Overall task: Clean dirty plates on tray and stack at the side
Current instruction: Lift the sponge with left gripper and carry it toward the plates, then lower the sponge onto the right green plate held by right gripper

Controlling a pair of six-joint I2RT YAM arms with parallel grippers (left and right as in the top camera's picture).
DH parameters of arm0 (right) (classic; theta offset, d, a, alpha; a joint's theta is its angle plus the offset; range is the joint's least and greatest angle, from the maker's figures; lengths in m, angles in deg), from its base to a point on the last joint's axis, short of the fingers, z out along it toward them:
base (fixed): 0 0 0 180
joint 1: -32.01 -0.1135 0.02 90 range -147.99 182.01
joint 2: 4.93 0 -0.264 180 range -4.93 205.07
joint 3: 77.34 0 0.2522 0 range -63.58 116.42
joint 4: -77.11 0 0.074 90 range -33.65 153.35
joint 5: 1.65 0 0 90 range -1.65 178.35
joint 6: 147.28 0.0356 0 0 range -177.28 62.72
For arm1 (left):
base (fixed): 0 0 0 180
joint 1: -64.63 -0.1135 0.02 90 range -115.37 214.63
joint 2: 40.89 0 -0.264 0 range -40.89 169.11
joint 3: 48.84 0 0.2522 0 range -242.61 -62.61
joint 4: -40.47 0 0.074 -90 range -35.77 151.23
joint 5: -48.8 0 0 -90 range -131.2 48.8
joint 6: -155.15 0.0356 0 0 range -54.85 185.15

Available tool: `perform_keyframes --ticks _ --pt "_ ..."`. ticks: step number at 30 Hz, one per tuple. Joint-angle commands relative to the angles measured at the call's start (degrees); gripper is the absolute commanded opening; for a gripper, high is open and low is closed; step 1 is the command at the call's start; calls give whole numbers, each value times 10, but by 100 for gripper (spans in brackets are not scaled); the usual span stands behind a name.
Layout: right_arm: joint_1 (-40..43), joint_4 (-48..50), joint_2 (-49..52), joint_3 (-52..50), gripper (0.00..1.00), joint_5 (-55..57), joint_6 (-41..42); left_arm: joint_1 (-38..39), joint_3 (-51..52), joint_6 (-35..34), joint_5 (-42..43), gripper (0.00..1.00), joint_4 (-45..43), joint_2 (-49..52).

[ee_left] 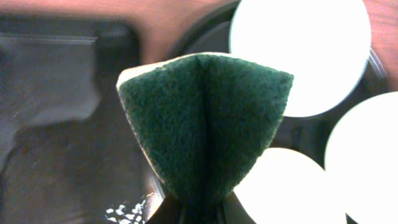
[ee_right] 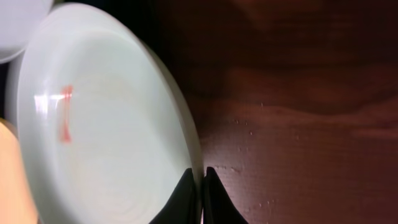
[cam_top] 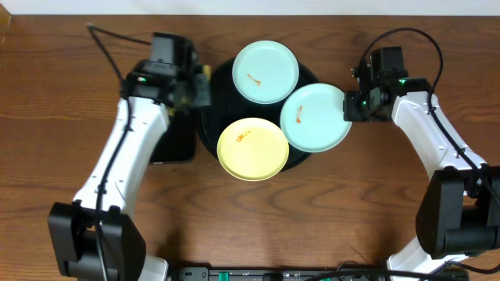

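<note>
Black tray (cam_top: 208, 131) holds three plates (cam_top: 251, 148), right gripper (ee_right: 200, 186) pinching the mint plate (cam_top: 316, 119) over its rim, left gripper (ee_left: 198, 213) squeezing green sponge (ee_left: 205, 118)

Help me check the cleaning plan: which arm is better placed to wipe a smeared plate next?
Left, probably. The left gripper holds the green sponge, while the right gripper pinches the rim of a smeared mint plate, likely steadying it.

Two mint plates (cam_top: 266, 72), one yellow plate (cam_top: 252, 148), two black trays (cam_top: 215, 109), one green sponge (ee_left: 205, 124).
</note>
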Motion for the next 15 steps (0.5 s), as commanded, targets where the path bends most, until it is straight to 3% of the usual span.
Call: perform_keyframes --ticks 1,8,15 --pt "-7 -10 4 -1 1 -4 -19 32 2 -8 -19 7 -15 -12" --pt "-7 -30 4 -1 1 16 -22 112 2 -28 -19 7 -87 -11" --pt "-7 -32 4 -2 1 17 -16 183 2 -46 -19 7 -97 18"
